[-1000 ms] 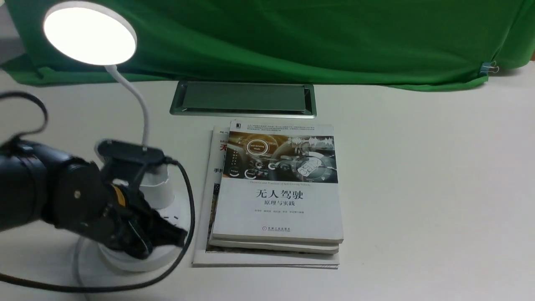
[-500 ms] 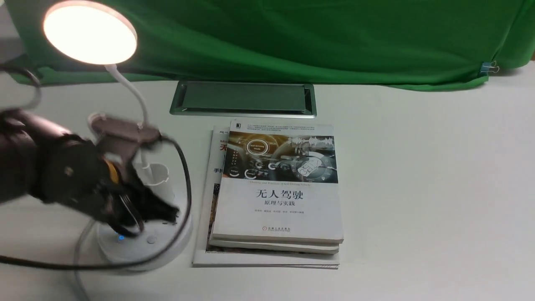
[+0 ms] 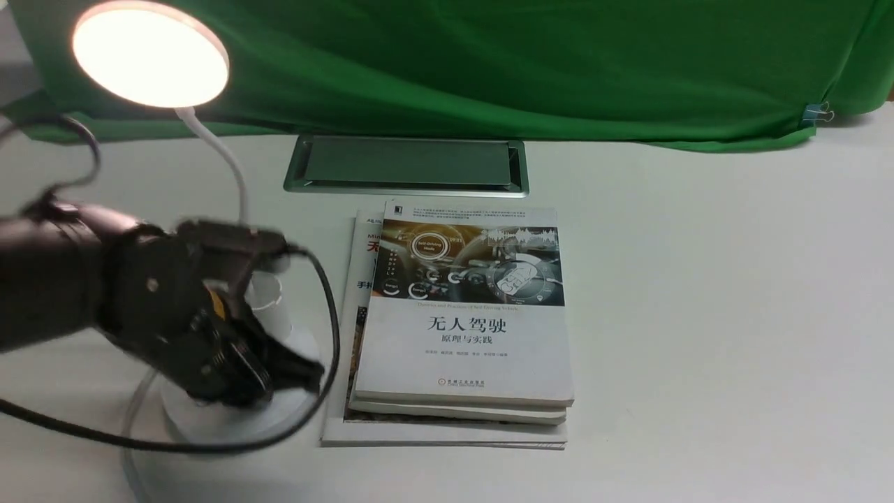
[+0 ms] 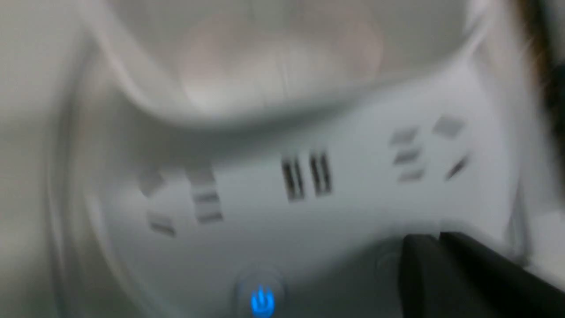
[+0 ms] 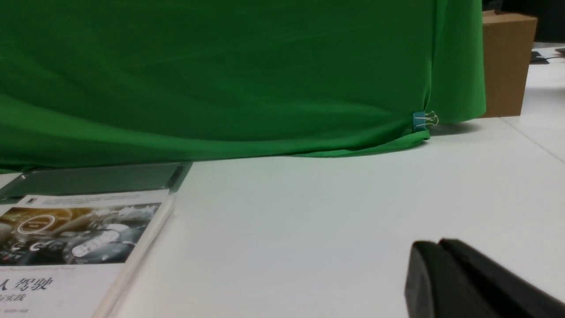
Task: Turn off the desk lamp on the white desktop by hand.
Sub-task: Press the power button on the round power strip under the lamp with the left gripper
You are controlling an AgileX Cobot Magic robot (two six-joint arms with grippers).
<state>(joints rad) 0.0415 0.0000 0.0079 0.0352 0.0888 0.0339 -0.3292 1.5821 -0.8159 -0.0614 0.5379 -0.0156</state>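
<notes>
The desk lamp stands at the left of the white desktop. Its round disc head glows warm, and its thin neck runs down to the cup holder and round base. My left gripper is shut, with its tips low over the right side of the base. In the blurred left wrist view the shut tips sit by a plain round button, right of a blue-lit power button; I cannot tell if they touch. My right gripper is shut and empty over bare desktop.
A stack of books lies just right of the lamp base. The silver-framed cable hatch sits behind it, before the green cloth. A cardboard box stands past the cloth. The lamp's white cord runs off the front edge.
The lamp's light turned from white to warm. My left gripper lifted off the base, showing the blue button, then came down again a little further right.
</notes>
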